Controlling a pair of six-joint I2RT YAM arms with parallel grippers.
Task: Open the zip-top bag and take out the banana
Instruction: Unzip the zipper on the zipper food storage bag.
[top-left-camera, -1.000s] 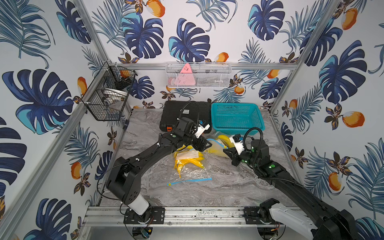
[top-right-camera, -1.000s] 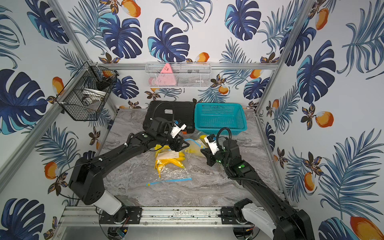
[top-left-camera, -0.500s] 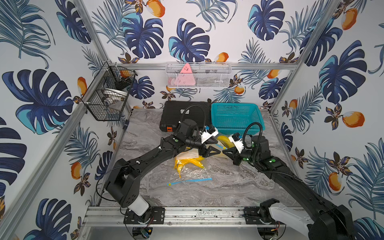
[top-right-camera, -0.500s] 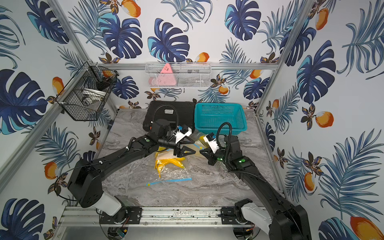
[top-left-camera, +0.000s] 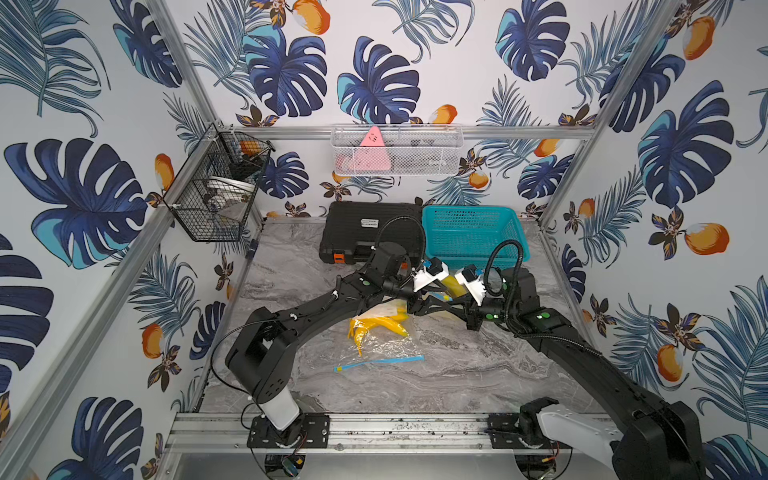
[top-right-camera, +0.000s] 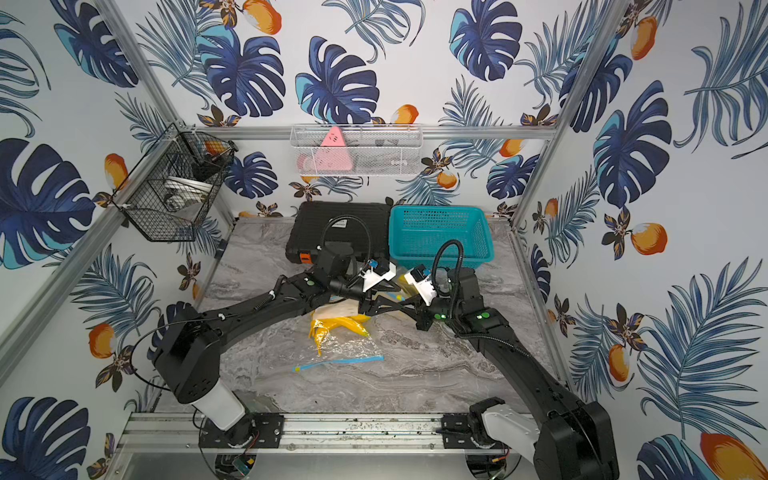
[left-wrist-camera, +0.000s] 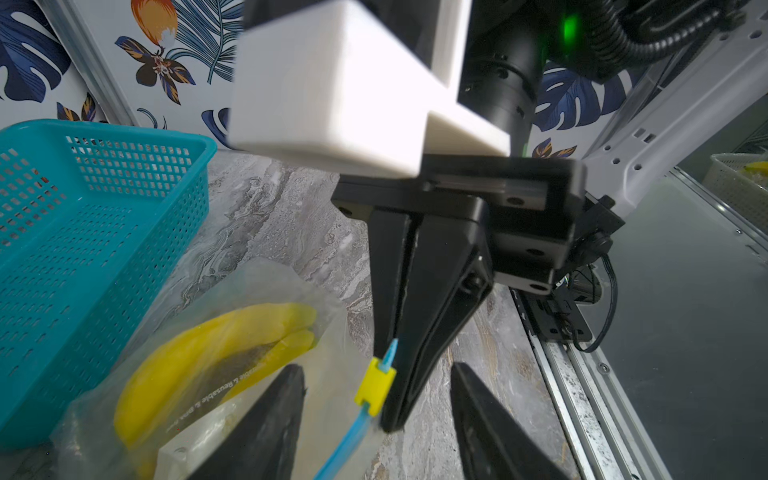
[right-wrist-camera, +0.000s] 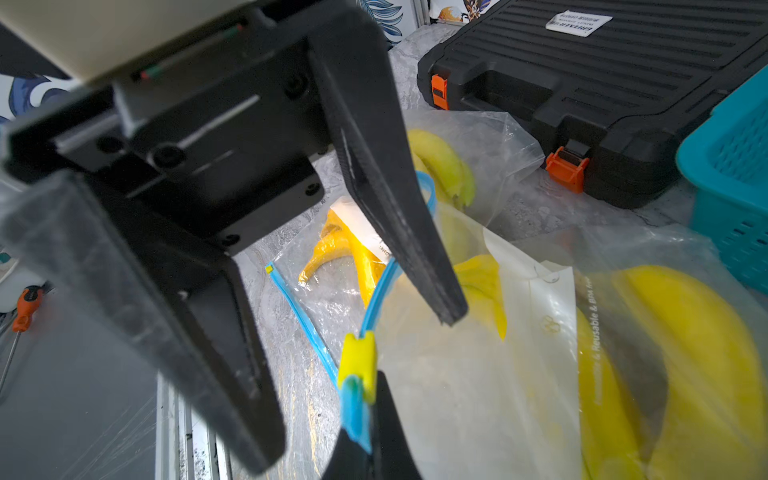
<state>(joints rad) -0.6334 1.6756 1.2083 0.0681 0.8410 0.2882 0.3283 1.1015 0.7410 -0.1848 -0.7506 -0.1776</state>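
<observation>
Teal basket (top-left-camera: 471, 237), black case (top-left-camera: 349, 237), wall-hung wire basket (top-left-camera: 208, 226)

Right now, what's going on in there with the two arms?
The right end effector is shut on the blue zip edge of a zip-top bag, just beside its yellow slider. The left end effector is open, its fingers on either side of the slider, not yet gripping it. The bananas are inside the bag, next to the teal basket. A second bag holding a banana lies flat nearer the front.
</observation>
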